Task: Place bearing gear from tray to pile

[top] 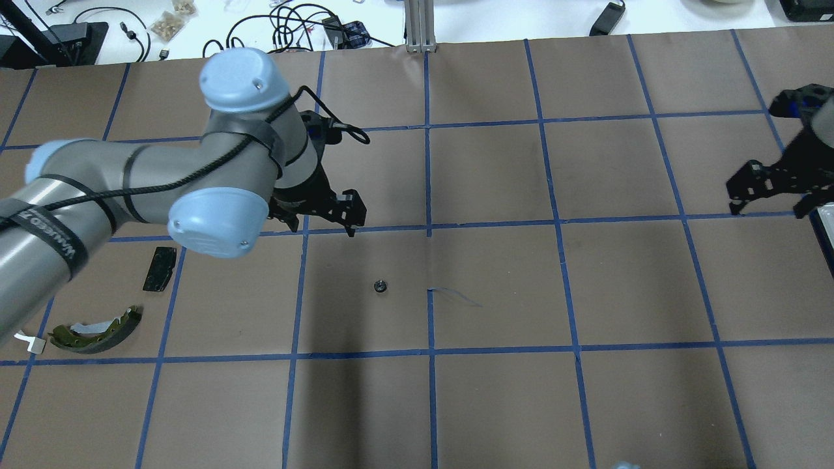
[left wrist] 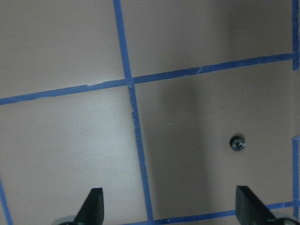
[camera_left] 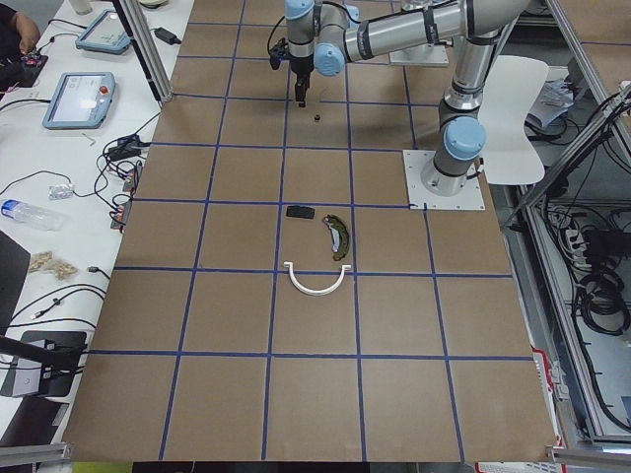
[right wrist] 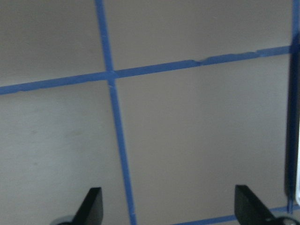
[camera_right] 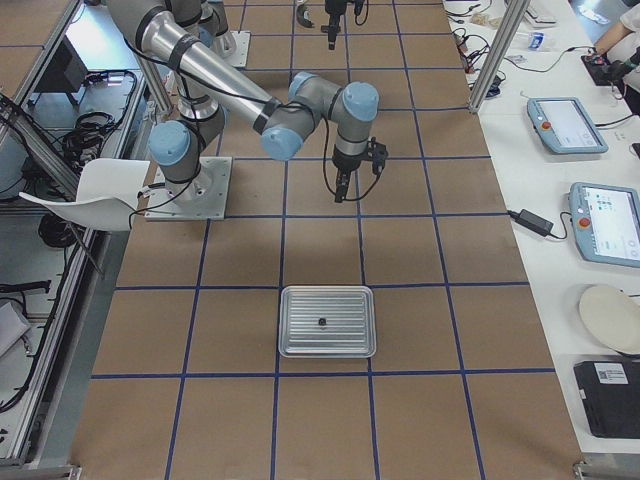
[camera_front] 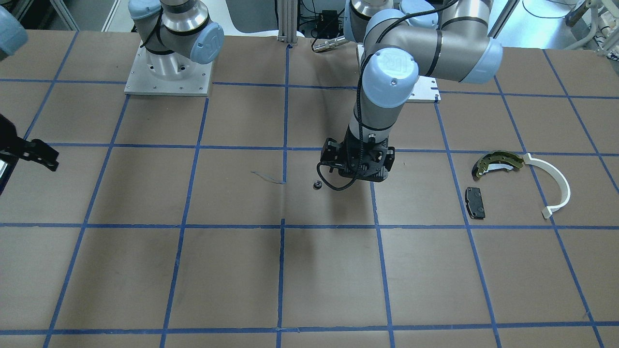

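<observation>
A small dark bearing gear (camera_front: 317, 184) lies on the brown table near its middle; it also shows in the overhead view (top: 380, 286) and the left wrist view (left wrist: 237, 143). My left gripper (camera_front: 357, 171) hangs open and empty just beside it, toward the pile. The pile is an olive-gold brake shoe (camera_front: 498, 162), a white arc (camera_front: 551, 186) and a black pad (camera_front: 475, 202). The silver tray (camera_right: 300, 345) holds one small dark part (camera_right: 322, 322). My right gripper (top: 775, 195) is open and empty, above the table next to the tray.
Blue tape lines grid the table. The arm bases (camera_front: 169, 72) stand at the robot's edge. Cables, tablets and a bottle lie on the white benches (camera_left: 59, 197) beyond the table's far edge. The tray's edge (top: 826, 225) shows at the overhead view's right border.
</observation>
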{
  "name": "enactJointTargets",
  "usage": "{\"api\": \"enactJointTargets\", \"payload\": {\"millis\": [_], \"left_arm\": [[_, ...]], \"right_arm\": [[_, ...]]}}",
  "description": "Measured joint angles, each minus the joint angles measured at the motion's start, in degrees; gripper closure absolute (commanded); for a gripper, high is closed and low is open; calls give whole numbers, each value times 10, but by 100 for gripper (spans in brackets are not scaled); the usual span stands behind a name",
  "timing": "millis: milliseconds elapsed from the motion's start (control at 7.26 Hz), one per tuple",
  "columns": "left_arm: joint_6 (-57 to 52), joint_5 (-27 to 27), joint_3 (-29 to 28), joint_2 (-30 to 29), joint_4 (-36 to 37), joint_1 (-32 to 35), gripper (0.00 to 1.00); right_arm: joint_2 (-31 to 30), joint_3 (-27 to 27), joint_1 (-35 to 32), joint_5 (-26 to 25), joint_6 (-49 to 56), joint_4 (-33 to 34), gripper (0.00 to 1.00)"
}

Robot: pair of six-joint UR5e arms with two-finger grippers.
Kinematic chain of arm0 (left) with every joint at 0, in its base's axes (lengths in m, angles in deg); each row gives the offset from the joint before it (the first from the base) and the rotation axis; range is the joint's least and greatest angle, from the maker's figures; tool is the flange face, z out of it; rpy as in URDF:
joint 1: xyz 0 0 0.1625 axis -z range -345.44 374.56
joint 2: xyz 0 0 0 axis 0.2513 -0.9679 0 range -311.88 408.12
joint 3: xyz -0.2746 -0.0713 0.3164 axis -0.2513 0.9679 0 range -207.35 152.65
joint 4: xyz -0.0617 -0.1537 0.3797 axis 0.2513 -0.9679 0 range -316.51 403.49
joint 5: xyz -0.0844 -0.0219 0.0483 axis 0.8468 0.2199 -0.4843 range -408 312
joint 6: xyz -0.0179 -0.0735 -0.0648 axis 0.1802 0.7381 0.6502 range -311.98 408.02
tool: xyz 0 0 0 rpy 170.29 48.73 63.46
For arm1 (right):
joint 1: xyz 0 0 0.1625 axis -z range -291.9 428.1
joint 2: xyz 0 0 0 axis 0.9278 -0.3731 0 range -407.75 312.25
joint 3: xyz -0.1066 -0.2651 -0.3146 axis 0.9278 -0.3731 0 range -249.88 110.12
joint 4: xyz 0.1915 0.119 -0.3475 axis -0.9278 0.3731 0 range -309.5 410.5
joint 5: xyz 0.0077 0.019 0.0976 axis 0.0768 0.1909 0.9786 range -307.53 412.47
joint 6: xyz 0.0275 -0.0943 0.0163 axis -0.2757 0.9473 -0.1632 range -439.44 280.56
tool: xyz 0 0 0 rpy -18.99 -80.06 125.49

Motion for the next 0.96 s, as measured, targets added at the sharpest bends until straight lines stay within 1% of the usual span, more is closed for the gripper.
{"api": "enactJointTargets", "payload": {"millis": [138, 276, 413, 551, 689, 827, 964], "left_arm": [[13, 4, 19, -19, 40, 16, 0], [23, 5, 29, -37, 66, 28, 1], [30, 6, 33, -56, 84, 39, 3], [36, 5, 35, -73, 95, 47, 6], [43, 4, 35, -87, 100, 51, 11], [47, 3, 36, -98, 102, 54, 14], [49, 3, 36, -106, 103, 55, 20]], "right_arm": [[20, 1, 64, -1, 74, 36, 0], [47, 0, 124, 2, 152, 79, 0], [81, -2, 173, 6, 222, 124, 0], [116, -4, 209, 12, 272, 163, 0], [147, -8, 232, 16, 312, 195, 9], [169, -14, 244, 19, 340, 216, 15], [183, -21, 249, 26, 359, 225, 27]]}}
